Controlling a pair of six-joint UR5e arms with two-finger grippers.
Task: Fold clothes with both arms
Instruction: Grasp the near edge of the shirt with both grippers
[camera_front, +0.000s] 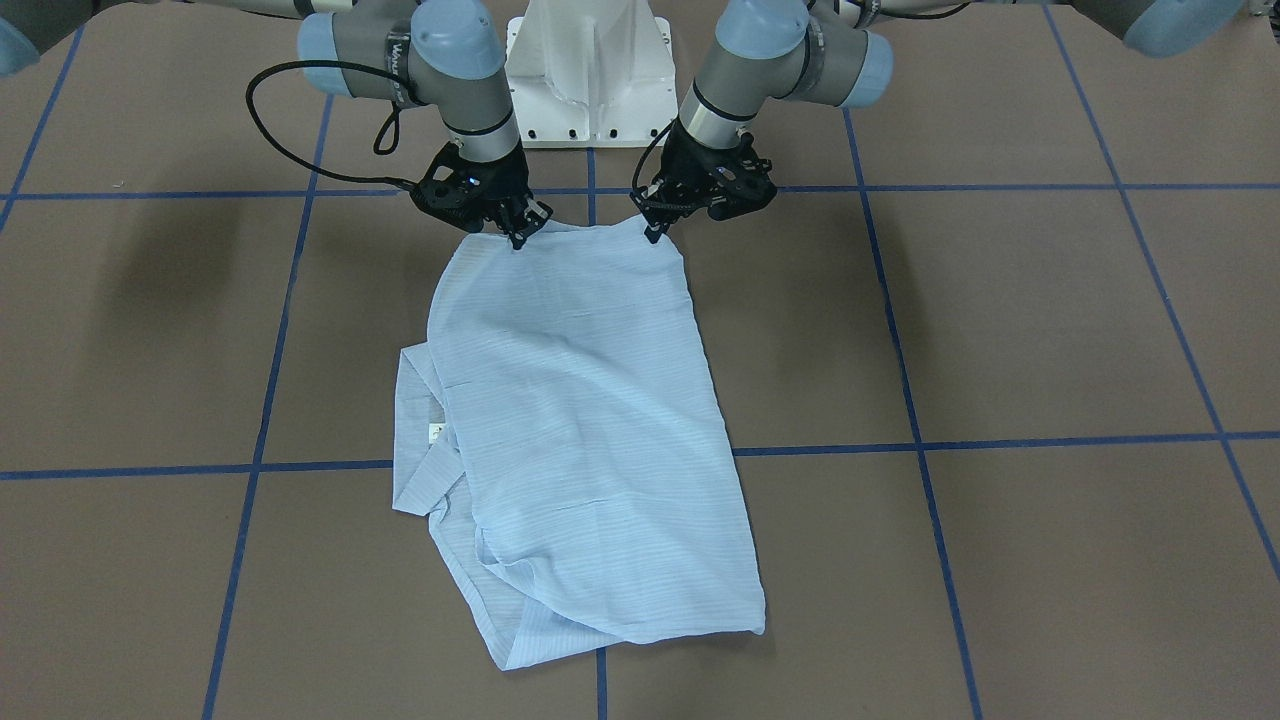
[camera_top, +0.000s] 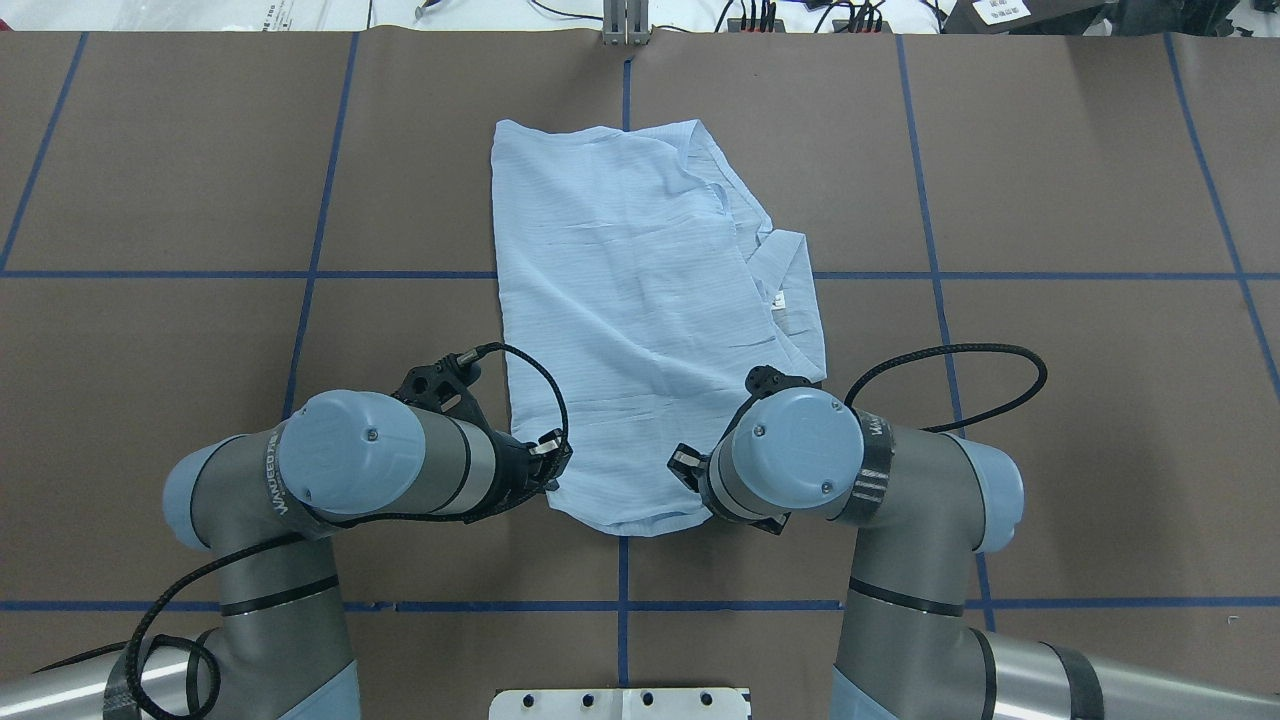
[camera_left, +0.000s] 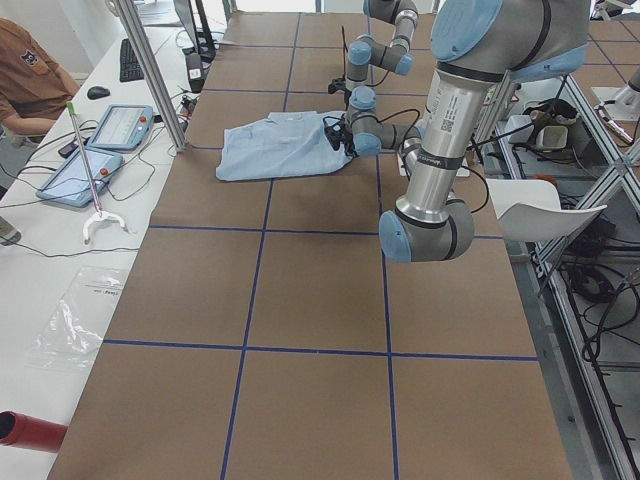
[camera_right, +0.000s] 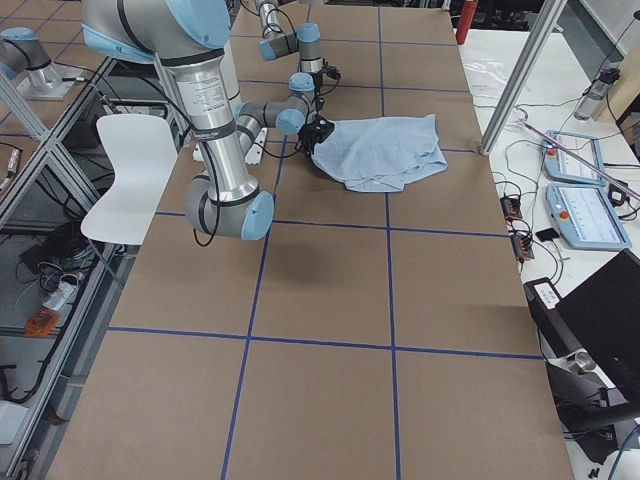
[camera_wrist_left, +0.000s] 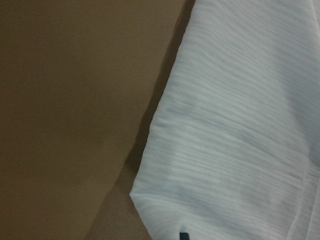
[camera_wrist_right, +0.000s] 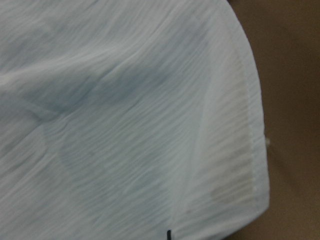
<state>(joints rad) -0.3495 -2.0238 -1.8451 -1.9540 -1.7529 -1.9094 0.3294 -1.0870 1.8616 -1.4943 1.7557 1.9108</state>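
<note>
A partly folded shirt (camera_front: 580, 420) lies mid-table (camera_front: 1000, 330), its collar (camera_front: 422, 478) poking out on the robot's right. The left gripper (camera_front: 655, 232) and right gripper (camera_front: 520, 236) each look pinched shut on a corner of its edge nearest the robot. The thin cloth could slip from one pinch, or skew under an uneven pull; the white base (camera_front: 590, 80) close behind limits backward room.
</note>
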